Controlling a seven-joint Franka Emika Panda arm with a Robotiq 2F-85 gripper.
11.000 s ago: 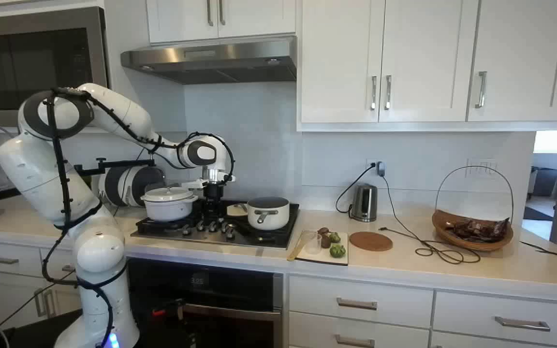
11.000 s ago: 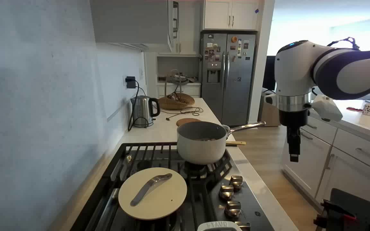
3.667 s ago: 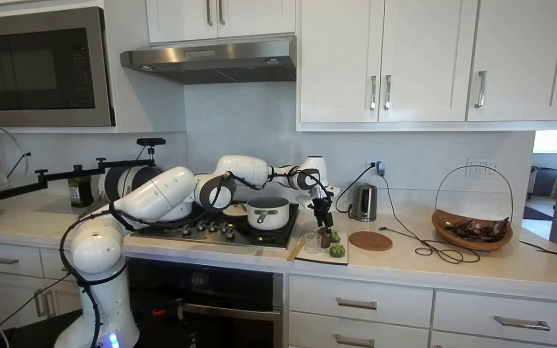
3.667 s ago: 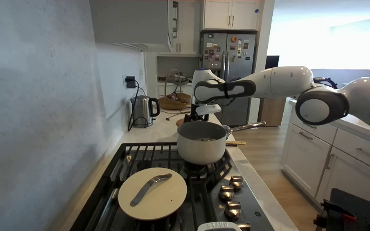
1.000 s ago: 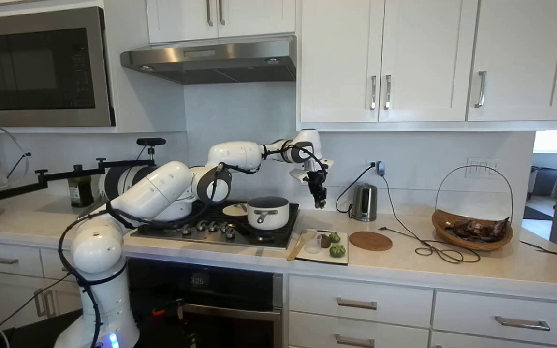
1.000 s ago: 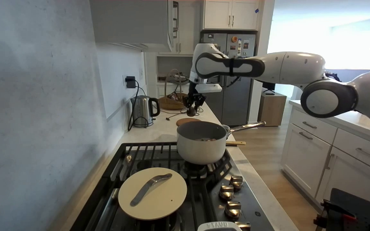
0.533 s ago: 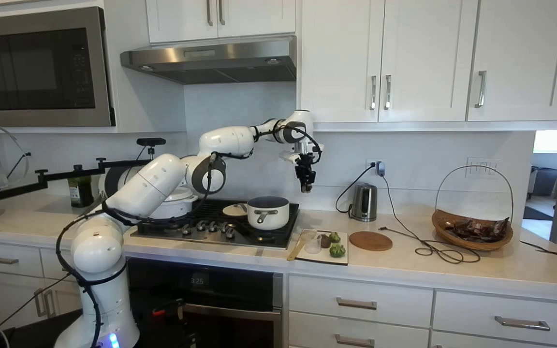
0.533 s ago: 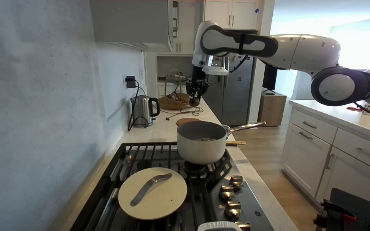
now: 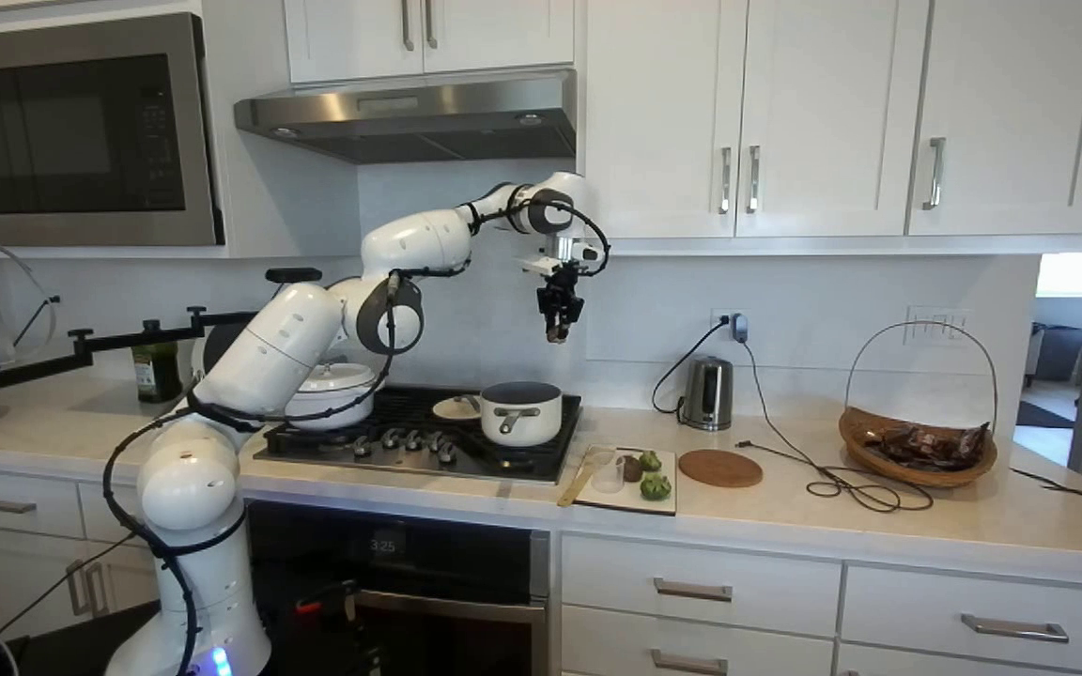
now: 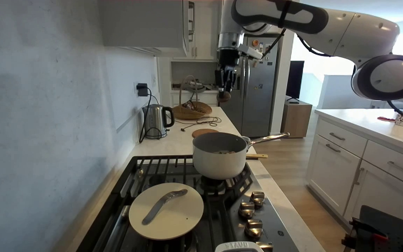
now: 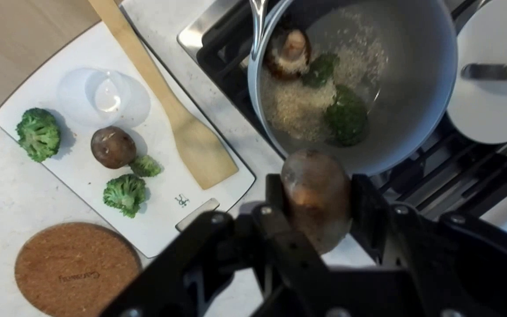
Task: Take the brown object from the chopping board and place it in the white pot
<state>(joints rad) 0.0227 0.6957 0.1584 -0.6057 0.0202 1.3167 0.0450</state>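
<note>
wrist view: gripper [image 11: 317,187] is pinching the brown mushroom [image 11: 318,209] below centre, jaws spread its width | white pot [image 11: 425,66] is sitting upper right | guessing light, kinda squishy; I'd be holding mid-sides gently

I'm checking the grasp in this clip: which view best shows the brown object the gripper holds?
The wrist view: the brown object appears large, with a finger of the gripper on each side, though slightly blurred. In both exterior views it is just a small brown lump at the gripper's lower end.
</note>
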